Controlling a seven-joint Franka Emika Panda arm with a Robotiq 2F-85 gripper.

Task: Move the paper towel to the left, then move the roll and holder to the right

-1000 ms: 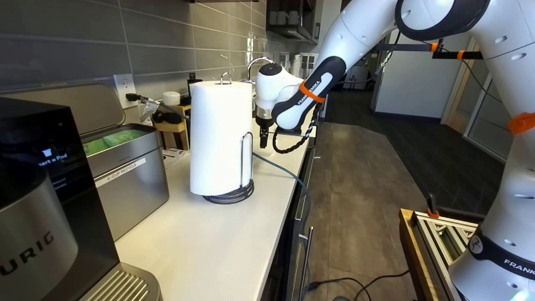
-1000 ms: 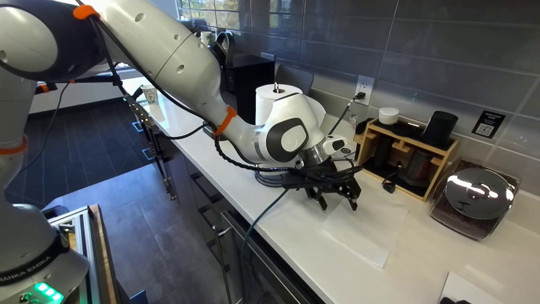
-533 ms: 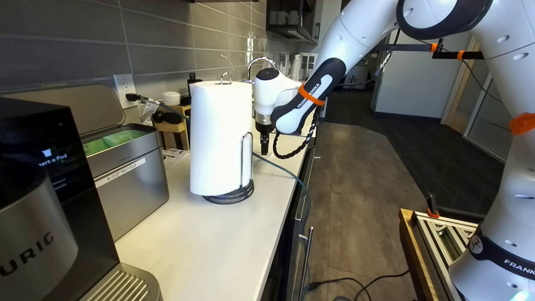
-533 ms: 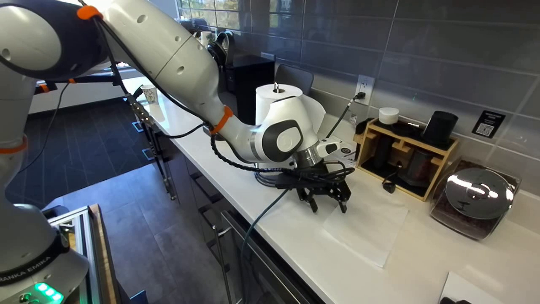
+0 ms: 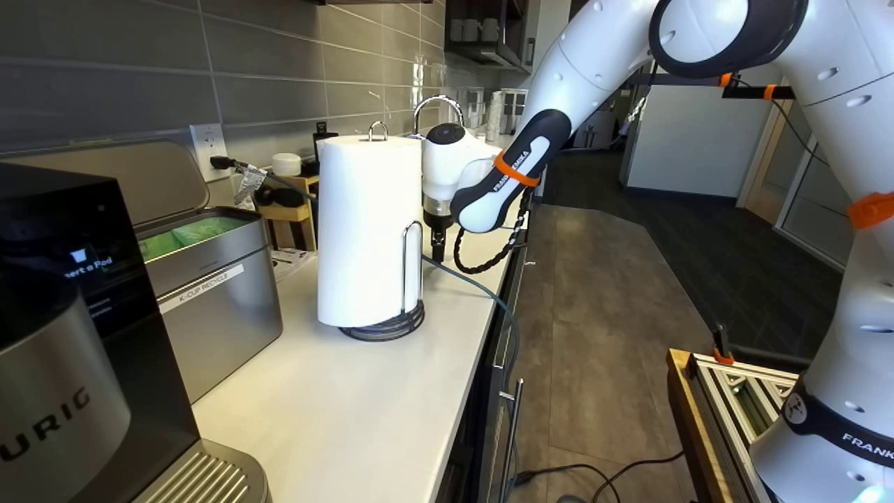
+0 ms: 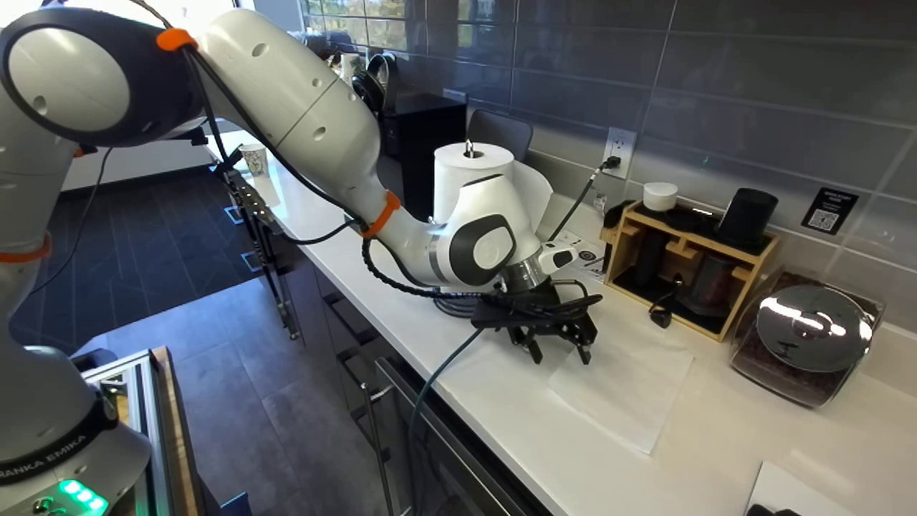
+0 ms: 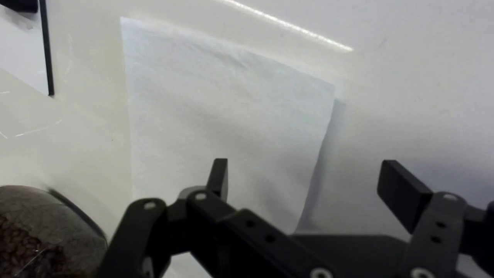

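Gripper (image 6: 562, 356), fingers (image 7: 402, 193) spread wide, straddles the edge of a paper towel (image 6: 630, 398) lying on a white ctr. (image 6: 716, 430); there's a gap, no touch. Roll & holder (image 6: 458, 172) stands upright nearby, partly hidden behind robot arm (image 6: 315, 107) in an ext. view

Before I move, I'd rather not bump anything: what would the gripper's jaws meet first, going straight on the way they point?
Most likely the paper towel, under one of the open jaws, with the counter under the other almost at once; how far down is unclear.
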